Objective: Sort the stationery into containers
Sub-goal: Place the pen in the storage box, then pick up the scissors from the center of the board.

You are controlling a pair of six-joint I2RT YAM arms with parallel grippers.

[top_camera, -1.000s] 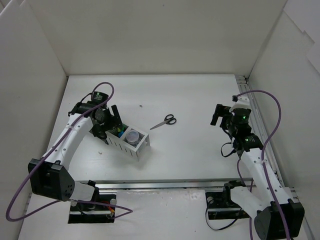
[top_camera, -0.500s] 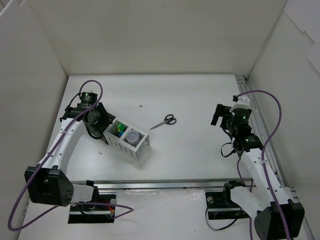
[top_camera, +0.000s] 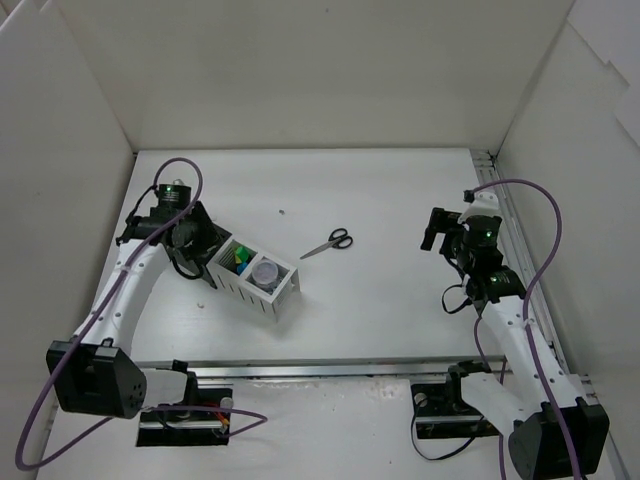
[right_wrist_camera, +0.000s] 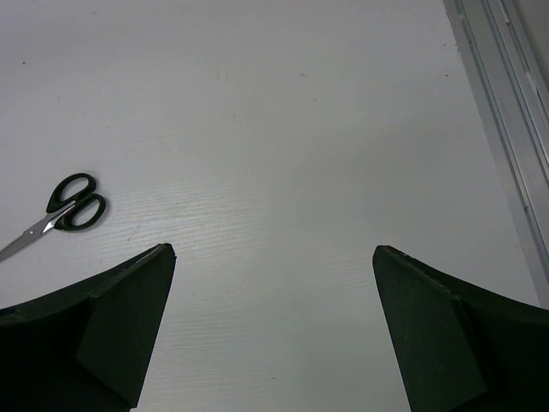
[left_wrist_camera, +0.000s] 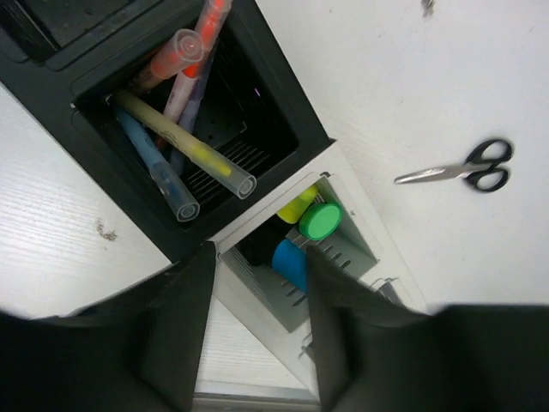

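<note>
The containers (top_camera: 283, 292) are a slanted row of joined boxes left of the table's middle. In the left wrist view the black box (left_wrist_camera: 300, 120) holds several thin pens (left_wrist_camera: 184, 159). The white box (left_wrist_camera: 266, 300) beside it holds a green-capped highlighter (left_wrist_camera: 320, 221), a blue one (left_wrist_camera: 290, 257) and a yellow one (left_wrist_camera: 298, 204). A clear round jar (top_camera: 265, 270) sits in the following box. Black-handled scissors (top_camera: 330, 242) (left_wrist_camera: 463, 168) (right_wrist_camera: 60, 209) lie loose on the table. My left gripper (top_camera: 200, 248) (left_wrist_camera: 260, 253) hovers over the row's left end, its jaws narrowed and empty. My right gripper (top_camera: 432, 230) (right_wrist_camera: 273, 249) stands wide open over bare table.
White walls enclose the table on three sides. An aluminium rail (top_camera: 510, 230) (right_wrist_camera: 502, 129) runs along the right edge. A small dark speck (top_camera: 282, 212) lies behind the containers. Purple cables loop from both arms.
My left arm has shifted a little to the left over the containers, and its jaws have narrowed. The right arm and the scissors have not moved.
</note>
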